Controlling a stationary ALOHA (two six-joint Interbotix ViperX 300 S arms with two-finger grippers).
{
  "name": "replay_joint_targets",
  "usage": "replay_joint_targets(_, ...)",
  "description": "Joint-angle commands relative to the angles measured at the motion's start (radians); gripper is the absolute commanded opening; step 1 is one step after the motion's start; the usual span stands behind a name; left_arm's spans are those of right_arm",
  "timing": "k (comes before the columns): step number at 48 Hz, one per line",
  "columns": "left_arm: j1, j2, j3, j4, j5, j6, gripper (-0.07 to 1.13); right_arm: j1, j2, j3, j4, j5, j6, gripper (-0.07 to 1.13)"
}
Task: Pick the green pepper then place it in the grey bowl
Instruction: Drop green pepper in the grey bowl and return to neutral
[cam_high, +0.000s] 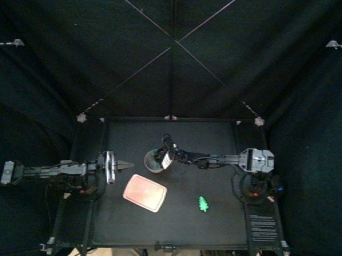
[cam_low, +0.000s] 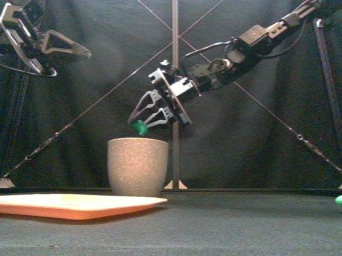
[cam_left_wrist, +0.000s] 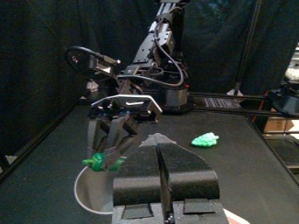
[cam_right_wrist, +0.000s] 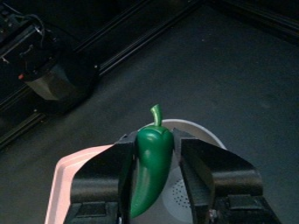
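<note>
As the front cam shows me, the right gripper (cam_low: 146, 117) is clamped on the green pepper (cam_right_wrist: 149, 164) and holds it just above the grey bowl (cam_low: 138, 166), approx. at the tabletop (cam_high: 214, 137) middle. I see the left gripper (cam_left_wrist: 162, 150) at the left side, jaws together.

Blocked above the grey cup (cam_low: 138, 165) by the right gripper (cam_low: 144, 120) clamped on the green pepper (cam_low: 139, 127); hemmed lower left by the pink tray (cam_low: 74, 205). Open across bare table (cam_low: 241, 215) lower right, up to a green toy (cam_low: 337, 200) at the edge.
</note>
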Motion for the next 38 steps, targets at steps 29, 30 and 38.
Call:
replay_joint_targets(29, 0.005, 0.003, -0.011, 0.003, -0.003, 0.000, 0.02, 0.023, -0.034, -0.025, -0.038, -0.028, -0.008, 0.88)
replay_joint_targets(30, 0.005, 0.003, -0.009, 0.003, -0.003, 0.000, 0.02, 0.026, -0.040, -0.021, -0.041, -0.029, -0.009, 0.88)
replay_joint_targets(38, 0.005, 0.003, -0.008, 0.003, -0.003, 0.000, 0.02, 0.060, -0.104, 0.043, -0.114, -0.092, -0.008, 0.88)
